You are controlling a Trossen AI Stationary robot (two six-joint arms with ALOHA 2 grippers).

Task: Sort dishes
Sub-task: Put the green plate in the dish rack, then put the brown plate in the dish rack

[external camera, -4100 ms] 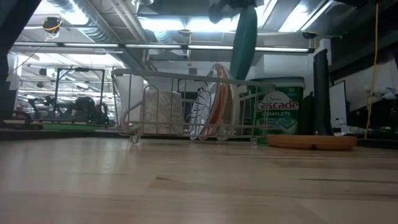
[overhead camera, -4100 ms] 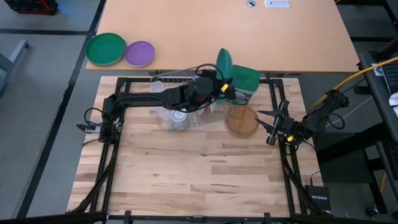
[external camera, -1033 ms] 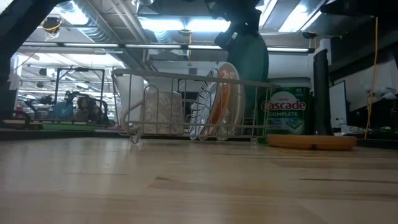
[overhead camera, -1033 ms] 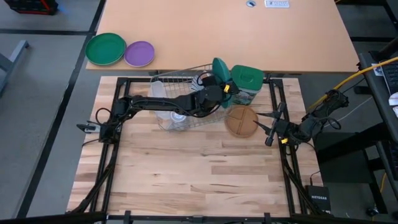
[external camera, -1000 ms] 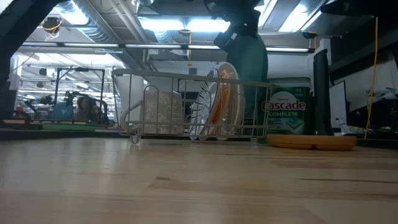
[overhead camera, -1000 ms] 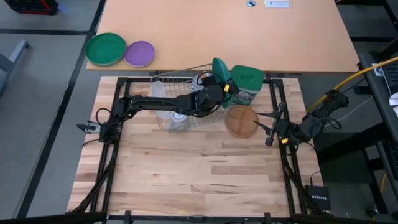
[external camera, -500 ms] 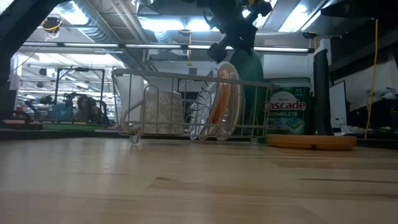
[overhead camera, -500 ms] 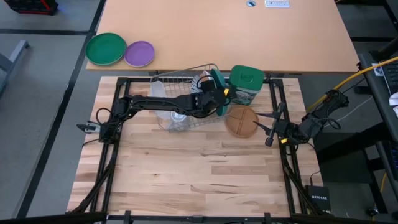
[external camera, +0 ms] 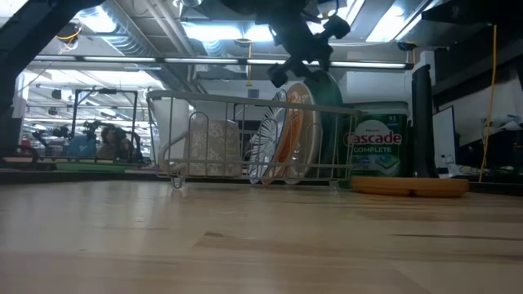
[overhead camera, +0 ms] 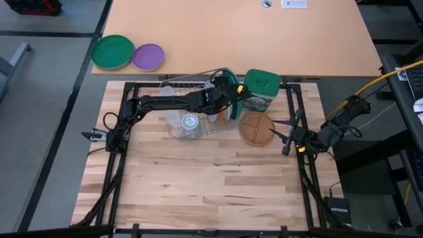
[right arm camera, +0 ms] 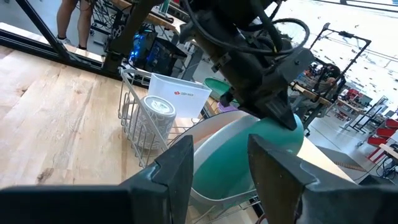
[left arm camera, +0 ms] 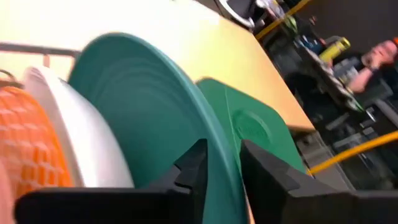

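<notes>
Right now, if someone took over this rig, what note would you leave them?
Left gripper: above the wire rack, at the top rim of the large teal plate.
Right gripper: jaws open, empty, waiting beside the brown plate.
Done: striped plate, orange plate and the teal plate stand upright in the rack.
Left: the brown plate lies flat on the table, outside the rack.
</notes>
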